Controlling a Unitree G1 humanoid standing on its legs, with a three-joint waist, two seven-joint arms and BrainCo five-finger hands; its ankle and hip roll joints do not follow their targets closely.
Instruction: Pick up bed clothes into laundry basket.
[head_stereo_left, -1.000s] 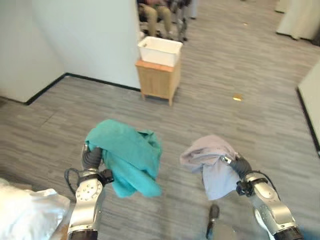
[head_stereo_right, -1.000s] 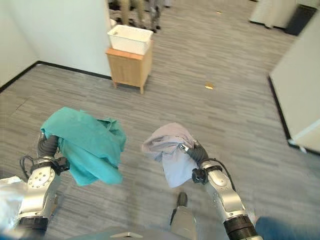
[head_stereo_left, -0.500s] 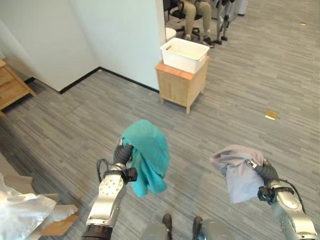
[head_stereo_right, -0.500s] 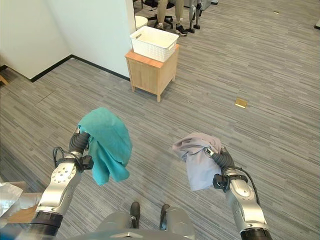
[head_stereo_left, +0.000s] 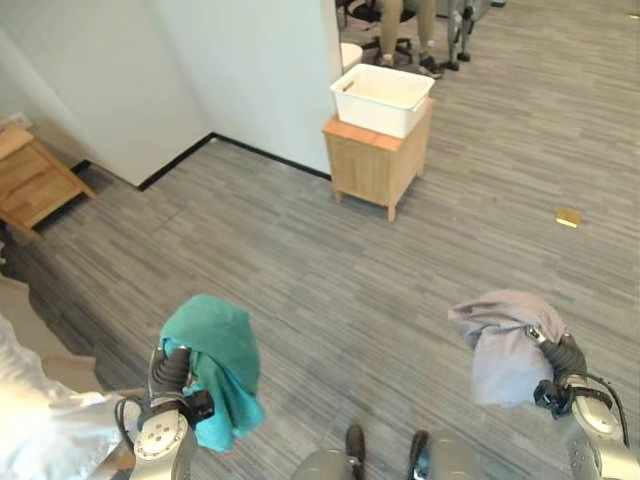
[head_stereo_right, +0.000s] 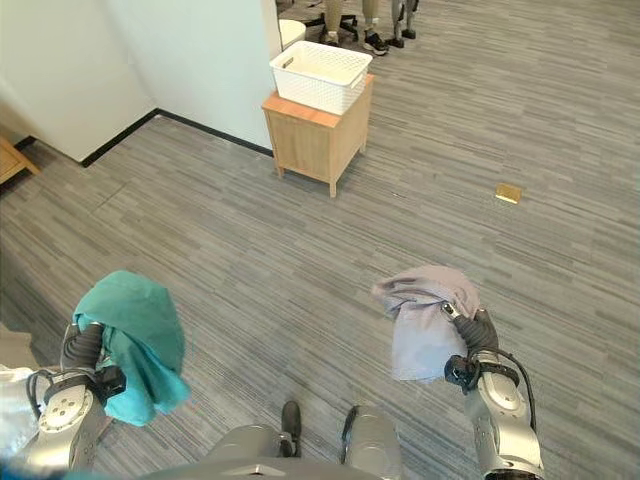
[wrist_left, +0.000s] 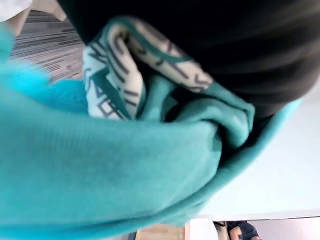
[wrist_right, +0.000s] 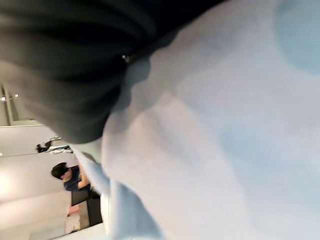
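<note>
A teal cloth (head_stereo_left: 218, 360) hangs bunched over my left hand (head_stereo_left: 171, 372) at the lower left, held well above the floor. Its patterned inner side (wrist_left: 107, 70) shows close up in the left wrist view. A pale grey cloth (head_stereo_left: 505, 342) is draped over my right hand (head_stereo_left: 568, 358) at the lower right and also hangs in the air. The white laundry basket (head_stereo_left: 382, 98) stands far ahead on a small wooden cabinet (head_stereo_left: 376, 168) by the wall corner, well away from both hands.
A wooden nightstand (head_stereo_left: 30, 180) stands at the left wall. White bedding (head_stereo_left: 45, 440) lies at the lower left beside my left arm. A small yellow scrap (head_stereo_left: 568, 217) lies on the grey floor at the right. A seated person's legs (head_stereo_left: 395, 12) show behind the basket.
The whole view has shifted, so the camera moved. Both hands, still carrying their cloths, now sit lower and further apart, the left one nearer the bedding.
</note>
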